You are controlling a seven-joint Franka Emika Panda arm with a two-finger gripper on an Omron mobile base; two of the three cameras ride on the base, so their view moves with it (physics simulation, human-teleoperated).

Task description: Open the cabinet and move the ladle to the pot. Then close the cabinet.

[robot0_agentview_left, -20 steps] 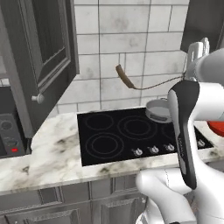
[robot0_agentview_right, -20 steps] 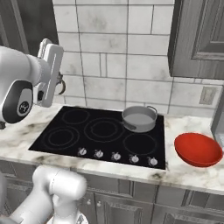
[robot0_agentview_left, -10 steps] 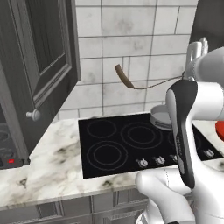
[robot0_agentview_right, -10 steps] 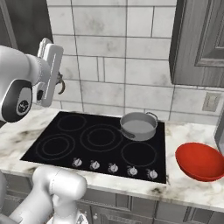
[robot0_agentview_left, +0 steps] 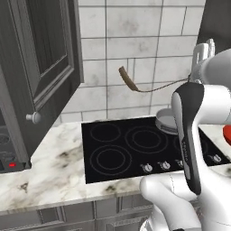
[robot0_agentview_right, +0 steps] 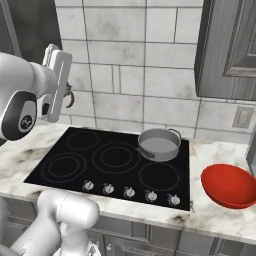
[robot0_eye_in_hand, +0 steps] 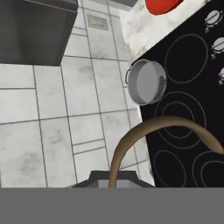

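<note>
The cabinet's grey door [robot0_agentview_left: 45,67] stands swung open at the left of the left base view, its round knob [robot0_agentview_left: 32,118] facing out. My gripper [robot0_agentview_left: 195,76] is raised above the black stove [robot0_agentview_left: 122,153] and is shut on the ladle [robot0_agentview_left: 127,79]. The brown handle points left in the air and the thin dark stem runs back to the fingers. In the hand view the ladle's handle [robot0_eye_in_hand: 166,127] curves out from my gripper [robot0_eye_in_hand: 113,177]. The silver pot [robot0_agentview_right: 159,144] sits on the stove's back right burner, to the right of my gripper [robot0_agentview_right: 64,92].
A red bowl [robot0_agentview_right: 231,185] rests on the marble counter [robot0_agentview_right: 215,215] right of the stove. Another grey wall cabinet [robot0_agentview_right: 230,50] hangs above it, with an outlet [robot0_agentview_right: 243,117] on the tiled wall. A black microwave [robot0_agentview_left: 9,158] sits under the open door.
The whole picture has shifted as the base moved: the open door looms larger and nearer at the left. The ladle stays held in the same way.
</note>
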